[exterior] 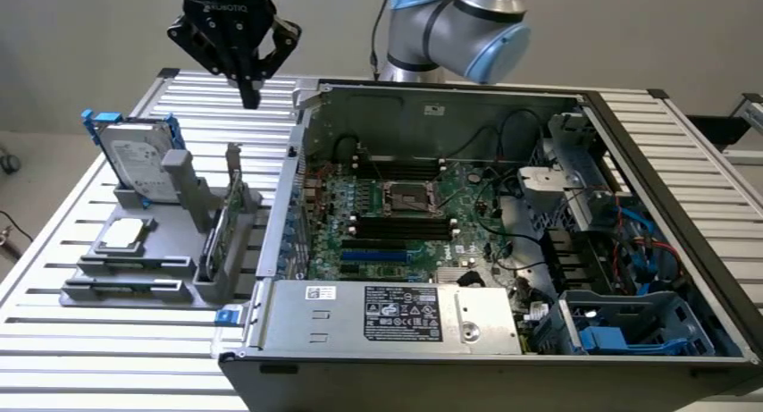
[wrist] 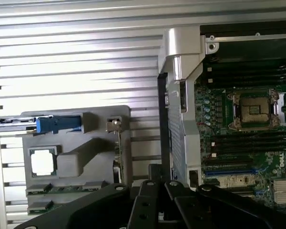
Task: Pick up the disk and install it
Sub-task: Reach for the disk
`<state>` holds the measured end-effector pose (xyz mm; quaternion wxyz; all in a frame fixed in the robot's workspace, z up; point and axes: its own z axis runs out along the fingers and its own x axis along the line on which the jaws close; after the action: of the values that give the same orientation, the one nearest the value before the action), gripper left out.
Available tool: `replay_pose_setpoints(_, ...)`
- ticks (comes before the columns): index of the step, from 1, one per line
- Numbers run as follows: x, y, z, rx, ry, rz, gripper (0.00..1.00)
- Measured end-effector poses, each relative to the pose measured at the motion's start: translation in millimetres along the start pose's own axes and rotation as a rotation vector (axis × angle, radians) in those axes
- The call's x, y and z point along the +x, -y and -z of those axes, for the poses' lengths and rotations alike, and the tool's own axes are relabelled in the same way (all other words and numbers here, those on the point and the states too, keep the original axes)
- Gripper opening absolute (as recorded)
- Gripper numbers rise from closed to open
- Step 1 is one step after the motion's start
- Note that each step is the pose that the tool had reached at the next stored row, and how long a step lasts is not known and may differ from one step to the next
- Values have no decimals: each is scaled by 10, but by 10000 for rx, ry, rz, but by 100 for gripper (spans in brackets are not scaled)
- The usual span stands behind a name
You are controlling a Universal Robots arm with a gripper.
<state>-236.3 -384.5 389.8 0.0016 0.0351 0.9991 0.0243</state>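
The disk (exterior: 135,162) is a silver-grey hard drive with a white label and blue rails, standing upright in a grey holder (exterior: 155,251) at the exterior view's left. In the wrist view the disk (wrist: 57,124) shows edge-on as a blue strip on that holder. My gripper (exterior: 249,97) hangs in the air well above the slatted table, between the holder and the open computer case (exterior: 477,224), to the right of and above the disk. Its black fingers (wrist: 155,191) are together, shut, with nothing between them.
A small square silver chip (exterior: 125,235) lies on the grey holder, and a card (exterior: 232,220) stands upright in it. The case holds a motherboard (exterior: 406,215), a power supply (exterior: 394,314) and blue drive bays (exterior: 620,327). Slatted aluminium table (exterior: 107,358) lies all around.
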Motion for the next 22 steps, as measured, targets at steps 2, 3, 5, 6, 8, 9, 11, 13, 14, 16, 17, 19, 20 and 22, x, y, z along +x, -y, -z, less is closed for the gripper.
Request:
replay_pose_setpoints(2, 90, 4, -2, 1, -2, 1, 11)
replay_pose_setpoints(3, 135, 6, -4, 0, -1, 0, 11)
replay_pose_setpoints(5, 225, 11, -7, -1, -1, 1, 11)
replay_pose_setpoints(6, 273, 13, -8, 0, -2, 1, 11)
replay_pose_setpoints(8, 363, 17, -10, 0, -4, 0, 11)
replay_pose_setpoints(9, 408, 19, -12, 0, -5, 0, 11)
replay_pose_setpoints(11, 498, 22, -14, 0, -9, 1, 11)
replay_pose_setpoints(13, 589, 17, -17, 1, -14, -1, 11)
replay_pose_setpoints(14, 634, 12, -18, 1, -14, 0, 11)
replay_pose_setpoints(16, 726, -2, -21, 1, -16, 0, 11)
replay_pose_setpoints(17, 771, -11, -22, 1, -18, -1, 11)
replay_pose_setpoints(19, 851, -28, -24, 1, -20, 0, 11)
replay_pose_setpoints(20, 892, -38, -25, 2, -20, 1, 11)
replay_pose_setpoints(22, 972, -63, -29, 2, -20, -1, 11)
